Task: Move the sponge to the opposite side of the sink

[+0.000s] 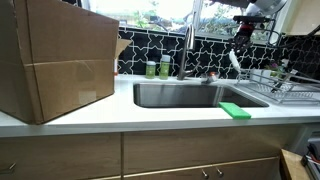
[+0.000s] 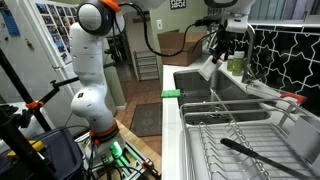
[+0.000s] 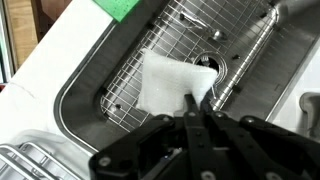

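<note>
Three views show a kitchen sink. In an exterior view, the sponge (image 1: 235, 110), a small flat bright green pad, lies on the white worktop (image 1: 150, 115) at the front rim of the sink (image 1: 180, 95), right of centre. A large cardboard box (image 1: 60, 55) fills the left, a dish rack (image 1: 285, 85) sits at the right, and a bright window stands behind the faucet (image 1: 187, 50). In an exterior view from the side, the white robot arm (image 2: 95, 70) rises at the left. Its hand (image 2: 227, 40) hangs above the basin near the top, well apart from the sponge at mid-frame. In the wrist view, the hand at the bottom has its fingers drawn together, holding a white cloth. The sponge shows at the top edge, and the white cloth (image 3: 170, 80) hangs above the wire grid (image 3: 240, 60) in the basin. The sponge looks light, soft and squashy, so pinching across its narrow width from above seems best. The steel and worktop look smooth, perhaps slippery.
</note>
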Available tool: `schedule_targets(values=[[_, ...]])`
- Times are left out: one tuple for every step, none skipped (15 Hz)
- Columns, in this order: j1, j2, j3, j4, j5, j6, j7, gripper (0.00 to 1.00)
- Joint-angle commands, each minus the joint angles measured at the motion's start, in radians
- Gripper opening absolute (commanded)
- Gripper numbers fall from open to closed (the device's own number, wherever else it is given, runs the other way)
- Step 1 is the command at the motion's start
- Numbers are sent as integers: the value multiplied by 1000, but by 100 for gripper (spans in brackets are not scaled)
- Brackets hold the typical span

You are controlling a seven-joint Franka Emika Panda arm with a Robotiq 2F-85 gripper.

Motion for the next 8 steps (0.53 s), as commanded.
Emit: schedule_targets(values=[[36,-1,-43,-3,9,-8,-6,6],[37,-4,-44,-10,9,-8,-7,6],[37,-6,-44,-13,9,-8,-7,6],[37,-6,-44,-13,9,-8,-7,4],[44,-16,-43,-34,14,-18,-17,5],[55,-28,-45,-61,18,-16,-21,5],[68,-46,-48,-105,18,-13,-11,5],[79,-59,-52,-142,19,-18,-2,5]])
